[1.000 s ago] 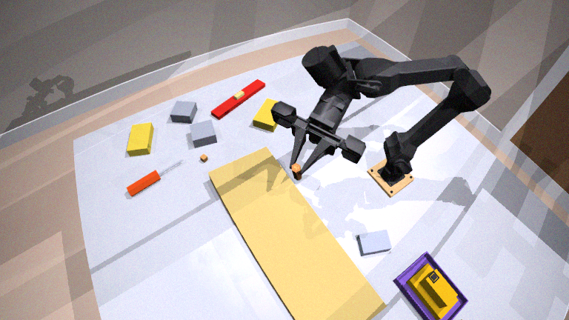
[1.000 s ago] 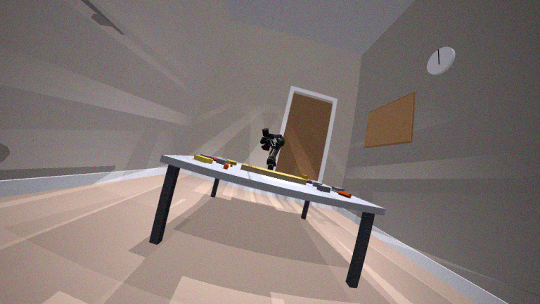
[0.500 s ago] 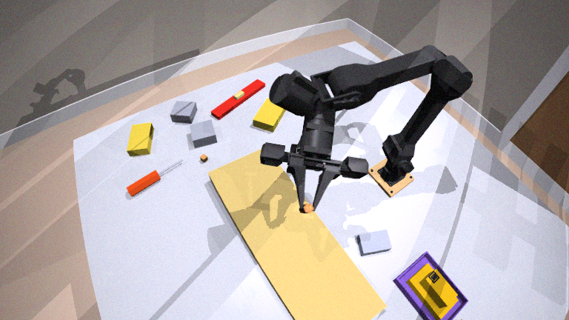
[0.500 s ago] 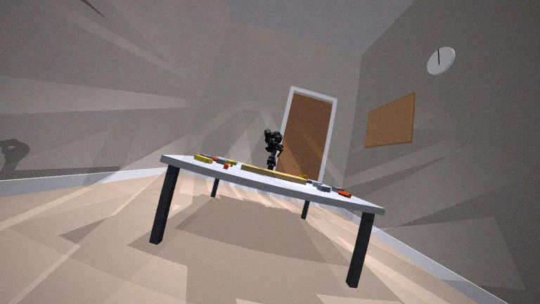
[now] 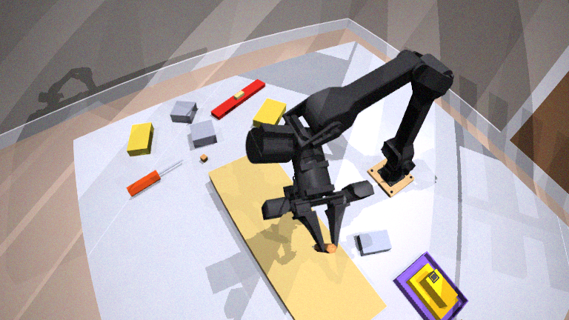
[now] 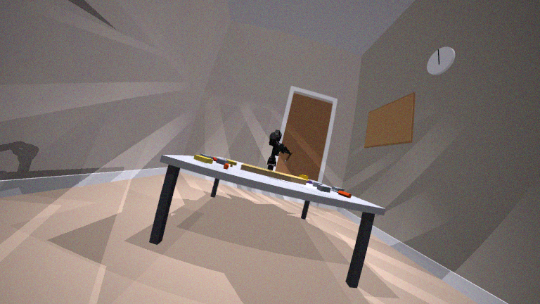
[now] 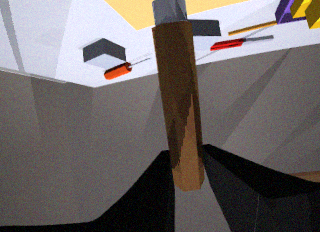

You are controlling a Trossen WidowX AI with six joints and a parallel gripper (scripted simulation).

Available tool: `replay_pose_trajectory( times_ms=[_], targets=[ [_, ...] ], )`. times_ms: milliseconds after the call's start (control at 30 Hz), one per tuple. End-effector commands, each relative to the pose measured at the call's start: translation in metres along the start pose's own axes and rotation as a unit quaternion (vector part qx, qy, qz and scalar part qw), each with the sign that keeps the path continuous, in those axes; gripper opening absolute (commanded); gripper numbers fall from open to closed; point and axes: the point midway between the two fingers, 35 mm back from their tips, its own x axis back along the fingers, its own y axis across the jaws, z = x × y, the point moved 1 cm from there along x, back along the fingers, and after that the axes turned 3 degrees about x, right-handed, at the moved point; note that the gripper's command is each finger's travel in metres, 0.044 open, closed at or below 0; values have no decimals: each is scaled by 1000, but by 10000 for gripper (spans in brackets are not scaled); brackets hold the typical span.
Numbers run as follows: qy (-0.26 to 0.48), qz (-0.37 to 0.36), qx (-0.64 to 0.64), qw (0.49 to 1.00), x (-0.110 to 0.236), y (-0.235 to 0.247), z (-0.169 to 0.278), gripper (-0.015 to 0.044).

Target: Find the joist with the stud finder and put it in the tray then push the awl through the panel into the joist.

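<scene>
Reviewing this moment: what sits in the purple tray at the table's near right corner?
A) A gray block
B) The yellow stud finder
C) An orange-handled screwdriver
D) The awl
B. In the top view the yellow stud finder lies inside the purple tray, while the gripper is shut on the awl over the floor panel.
</scene>
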Motion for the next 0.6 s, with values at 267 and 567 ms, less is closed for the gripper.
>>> replay_pose_trajectory(
  times_ms=[267,567],
  targets=[
    [60,126,30,990,-60,-11,13,0],
    [72,149,34,986,-72,-15,15,0]
  ],
)
